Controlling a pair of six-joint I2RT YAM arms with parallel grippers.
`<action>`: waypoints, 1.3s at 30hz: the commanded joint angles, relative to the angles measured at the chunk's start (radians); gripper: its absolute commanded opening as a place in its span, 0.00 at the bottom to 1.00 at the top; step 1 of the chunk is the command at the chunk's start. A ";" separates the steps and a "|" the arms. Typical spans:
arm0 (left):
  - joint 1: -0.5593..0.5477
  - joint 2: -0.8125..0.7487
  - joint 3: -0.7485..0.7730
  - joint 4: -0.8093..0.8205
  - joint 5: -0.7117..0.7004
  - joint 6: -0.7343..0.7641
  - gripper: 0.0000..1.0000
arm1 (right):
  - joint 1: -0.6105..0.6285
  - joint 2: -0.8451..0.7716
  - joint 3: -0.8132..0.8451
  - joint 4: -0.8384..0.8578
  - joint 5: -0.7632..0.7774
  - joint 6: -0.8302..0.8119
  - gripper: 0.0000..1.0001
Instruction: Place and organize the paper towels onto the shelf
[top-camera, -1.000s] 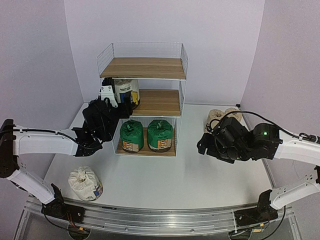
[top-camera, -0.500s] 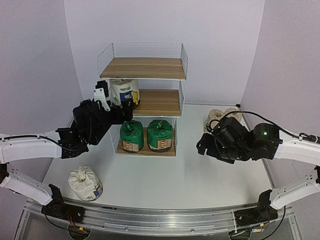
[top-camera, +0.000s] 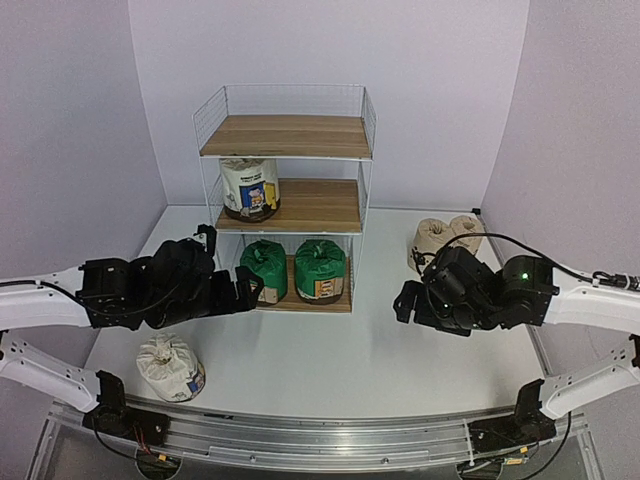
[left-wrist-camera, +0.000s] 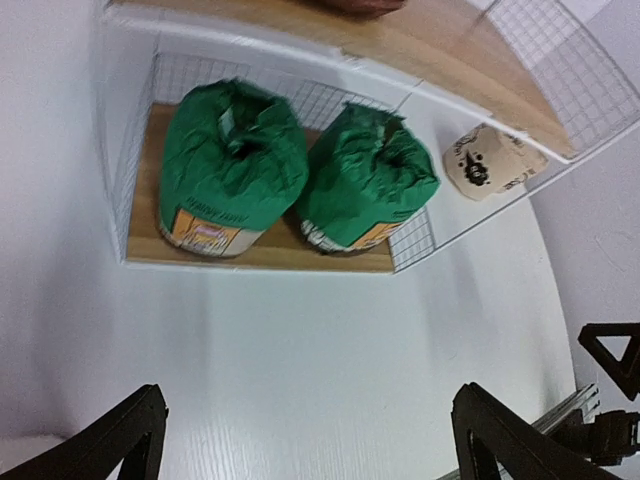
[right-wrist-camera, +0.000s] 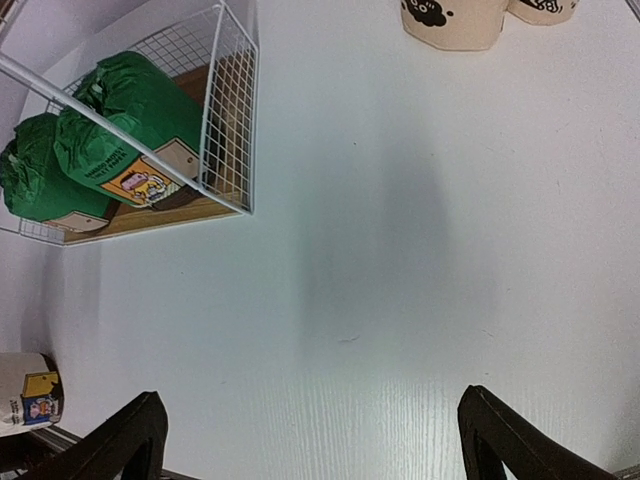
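Reading labels first: no text is legible in any view. Left green wrapped paper towel roll (left-wrist-camera: 232, 165) and right green wrapped paper towel roll (left-wrist-camera: 365, 180) stand side by side on the bottom board of the three-tier white wire shelf with wood-grain boards (top-camera: 285, 135), which sits at the far edge of the white tabletop (top-camera: 350, 360). Each has an orange-yellow label low on the front, print blurred.

White wrapped roll with blue-yellow label (top-camera: 250, 187) stands upright at the left end of the middle board. It has dark writing, too small to read.

Second white roll with blue-yellow label (top-camera: 171, 367) sits by the tabletop's near-left corner. My right wrist view cuts it off at the frame edge.

Two tan rolls with black cartoon prints (top-camera: 432, 240) stand together at the right edge toward the far corner. Both wrist views show them only in part.

My left gripper (top-camera: 247, 287) hangs at the shelf's bottom-left front and covers part of the left green roll from above. Its fingers are spread wide with nothing between them.

My right gripper (top-camera: 405, 300) is between shelf and tan rolls, fingers spread, holding nothing.
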 joint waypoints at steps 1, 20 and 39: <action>0.000 0.042 0.152 -0.599 0.088 -0.389 1.00 | -0.004 -0.033 -0.042 -0.002 -0.009 0.000 0.98; 0.114 -0.258 0.015 -0.897 0.187 -0.783 0.99 | -0.004 -0.097 -0.130 -0.001 0.015 -0.030 0.98; 0.332 0.137 0.055 -0.631 0.356 -0.317 0.72 | -0.004 -0.125 -0.168 -0.003 0.010 0.019 0.98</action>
